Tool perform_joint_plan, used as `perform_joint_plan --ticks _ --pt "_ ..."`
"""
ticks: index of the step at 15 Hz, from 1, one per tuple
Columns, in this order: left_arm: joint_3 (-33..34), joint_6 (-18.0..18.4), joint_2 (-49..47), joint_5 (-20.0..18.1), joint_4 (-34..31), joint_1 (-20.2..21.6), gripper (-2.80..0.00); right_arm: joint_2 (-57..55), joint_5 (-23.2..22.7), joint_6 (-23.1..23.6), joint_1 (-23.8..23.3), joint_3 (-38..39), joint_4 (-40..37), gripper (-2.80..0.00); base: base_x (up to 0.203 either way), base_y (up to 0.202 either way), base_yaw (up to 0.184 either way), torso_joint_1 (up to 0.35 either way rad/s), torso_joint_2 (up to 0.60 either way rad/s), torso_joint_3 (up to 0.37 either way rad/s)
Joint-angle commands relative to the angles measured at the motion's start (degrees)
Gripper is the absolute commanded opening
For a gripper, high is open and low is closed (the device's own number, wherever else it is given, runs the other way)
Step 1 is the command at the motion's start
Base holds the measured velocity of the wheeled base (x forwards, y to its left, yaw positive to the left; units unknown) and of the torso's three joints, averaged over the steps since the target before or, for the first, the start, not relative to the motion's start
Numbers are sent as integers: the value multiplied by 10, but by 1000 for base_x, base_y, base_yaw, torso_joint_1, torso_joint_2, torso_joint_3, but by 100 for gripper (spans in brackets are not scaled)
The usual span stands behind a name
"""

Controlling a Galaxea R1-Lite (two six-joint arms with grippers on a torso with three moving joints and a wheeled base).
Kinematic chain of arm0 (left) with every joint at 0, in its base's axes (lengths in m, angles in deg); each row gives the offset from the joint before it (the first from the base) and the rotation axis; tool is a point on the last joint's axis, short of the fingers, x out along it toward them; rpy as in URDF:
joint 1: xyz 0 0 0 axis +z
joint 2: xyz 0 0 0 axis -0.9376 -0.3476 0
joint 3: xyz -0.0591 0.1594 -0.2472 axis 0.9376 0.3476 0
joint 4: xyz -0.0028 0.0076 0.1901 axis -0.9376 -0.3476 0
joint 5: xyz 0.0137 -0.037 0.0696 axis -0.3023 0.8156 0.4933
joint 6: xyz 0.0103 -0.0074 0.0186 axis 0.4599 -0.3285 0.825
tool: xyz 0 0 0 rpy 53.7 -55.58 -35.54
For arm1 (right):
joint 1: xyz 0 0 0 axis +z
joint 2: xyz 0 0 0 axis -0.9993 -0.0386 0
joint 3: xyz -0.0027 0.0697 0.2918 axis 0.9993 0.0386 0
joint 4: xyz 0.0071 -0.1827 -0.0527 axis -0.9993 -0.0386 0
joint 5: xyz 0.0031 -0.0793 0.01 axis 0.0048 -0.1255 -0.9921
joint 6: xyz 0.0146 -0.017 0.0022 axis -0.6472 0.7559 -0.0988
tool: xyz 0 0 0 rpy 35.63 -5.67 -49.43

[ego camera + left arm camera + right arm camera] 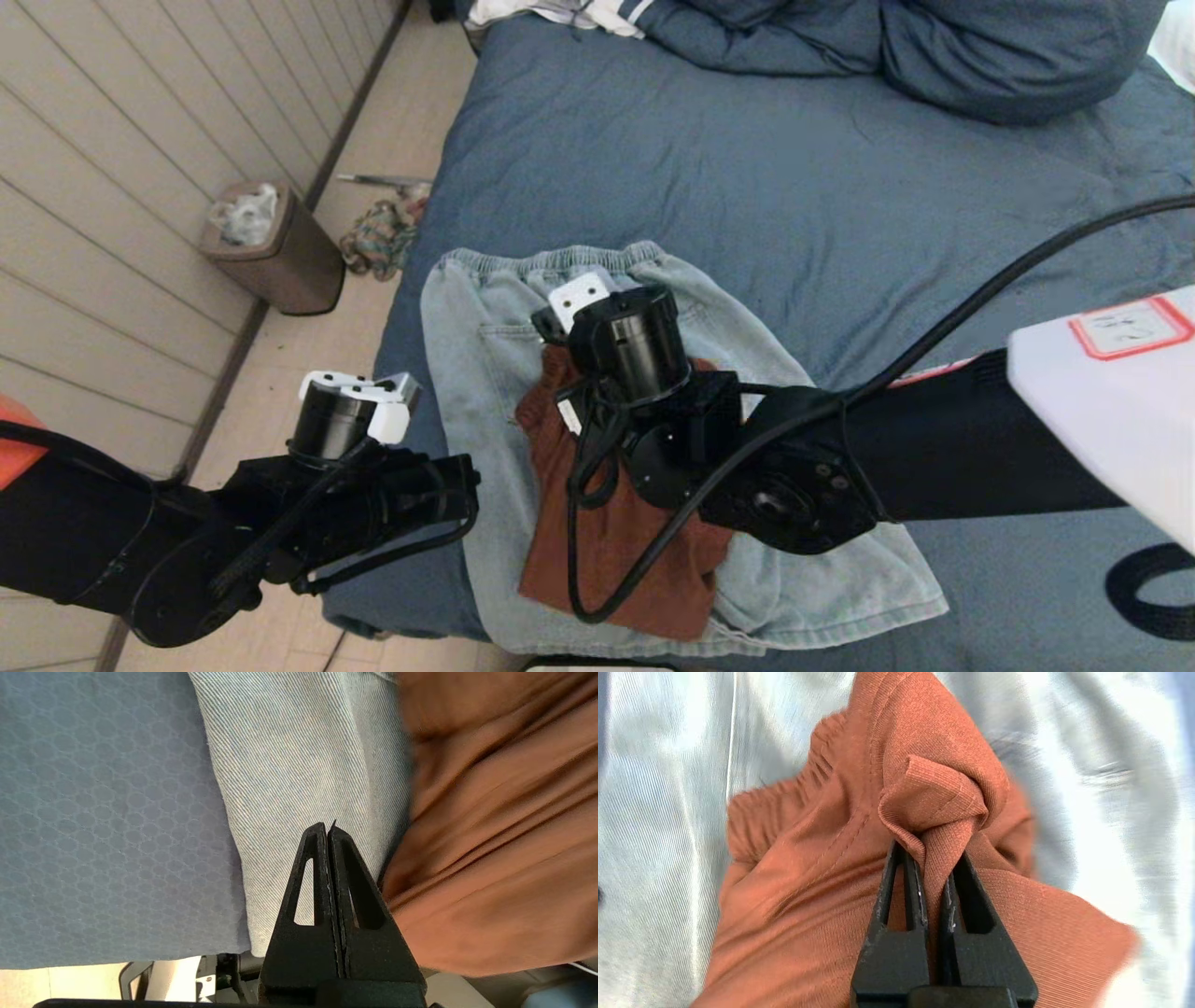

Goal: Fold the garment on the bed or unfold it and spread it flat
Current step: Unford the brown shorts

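A rust-orange garment [635, 560] lies crumpled on top of pale denim trousers [476, 308], near the front left edge of the blue bed [747, 168]. My right gripper [930, 851] is shut on a bunched fold of the orange garment [934, 793], which rises between its black fingers. In the head view the right wrist [625, 345] hides the fingers. My left gripper [327, 828] is shut with nothing in it. It hangs over the denim's [299, 765] left edge, just beside the orange cloth [490, 835].
Blue bedding [934, 47] and a striped white cloth [560, 11] are piled at the bed's far end. On the floor to the left stand a brown waste bin [280, 247] and a heap of cloth [378, 238], by the panelled wall. A black cable [934, 327] loops over the right arm.
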Motion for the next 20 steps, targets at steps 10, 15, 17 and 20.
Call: perform_joint_plan --ticks 10,15,17,20 --pt "-5 -1 -33 1 3 0 -280 151 9 -1 -113 42 59 -280 0 0 0 0 0 0" --pt "-6 -2 -54 1 19 0 -280 187 -20 -6 -214 147 123 -280 0 0 0 0 0 0" --pt "-7 -1 -58 1 19 0 -280 197 -36 -6 -246 189 156 -280 0 0 0 0 0 0" --pt "-7 -2 -59 1 19 0 -280 215 -56 -6 -267 241 165 -280 0 0 0 0 0 0"
